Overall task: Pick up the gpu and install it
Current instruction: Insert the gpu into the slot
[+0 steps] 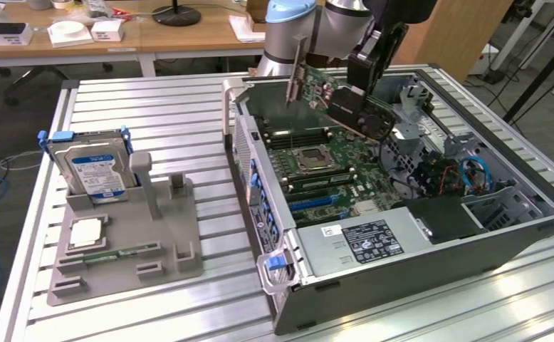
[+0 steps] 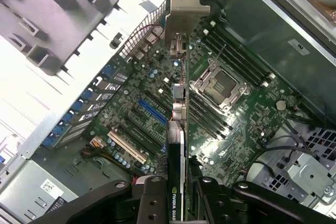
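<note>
The gpu (image 1: 339, 100) is a black card with a green board and a silver end bracket (image 1: 296, 68). It hangs tilted in the air above the open computer case (image 1: 429, 249), over the far end of the motherboard (image 1: 330, 174). My gripper (image 1: 361, 87) is shut on the card's upper edge. In the wrist view the gpu (image 2: 178, 124) runs edge-on away from my gripper (image 2: 179, 195), with its bracket (image 2: 184, 9) at the far end. It hovers above the motherboard's expansion slots (image 2: 149, 111) without touching them.
A grey parts holder (image 1: 163, 235) stands at the exterior view's left, with a hard drive (image 1: 92, 167) upright in it and a memory stick (image 1: 120, 253) standing on its long edge. The case walls, a power supply (image 1: 367, 239) and cables (image 1: 472, 174) surround the motherboard. Desks stand behind the table.
</note>
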`<action>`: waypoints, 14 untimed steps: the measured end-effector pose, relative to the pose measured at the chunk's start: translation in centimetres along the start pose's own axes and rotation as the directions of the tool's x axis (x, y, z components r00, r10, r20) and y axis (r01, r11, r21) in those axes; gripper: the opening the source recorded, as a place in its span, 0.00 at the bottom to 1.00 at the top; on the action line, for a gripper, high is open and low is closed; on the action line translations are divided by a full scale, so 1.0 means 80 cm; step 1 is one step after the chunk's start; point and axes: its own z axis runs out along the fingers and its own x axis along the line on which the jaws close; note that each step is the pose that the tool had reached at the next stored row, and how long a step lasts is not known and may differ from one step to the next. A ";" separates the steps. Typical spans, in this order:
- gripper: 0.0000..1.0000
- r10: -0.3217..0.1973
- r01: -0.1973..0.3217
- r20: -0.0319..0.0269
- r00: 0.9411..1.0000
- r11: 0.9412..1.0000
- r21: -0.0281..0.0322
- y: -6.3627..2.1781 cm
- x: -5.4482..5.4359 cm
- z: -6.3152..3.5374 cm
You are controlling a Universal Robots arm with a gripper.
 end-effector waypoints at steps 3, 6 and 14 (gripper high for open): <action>0.26 -0.012 0.012 0.000 1.000 1.000 0.000 0.000 0.000 0.000; 0.26 -0.024 0.024 -0.001 1.000 1.000 -0.001 0.000 0.000 0.000; 0.26 -0.057 0.057 -0.002 0.998 0.998 -0.001 0.000 0.000 0.000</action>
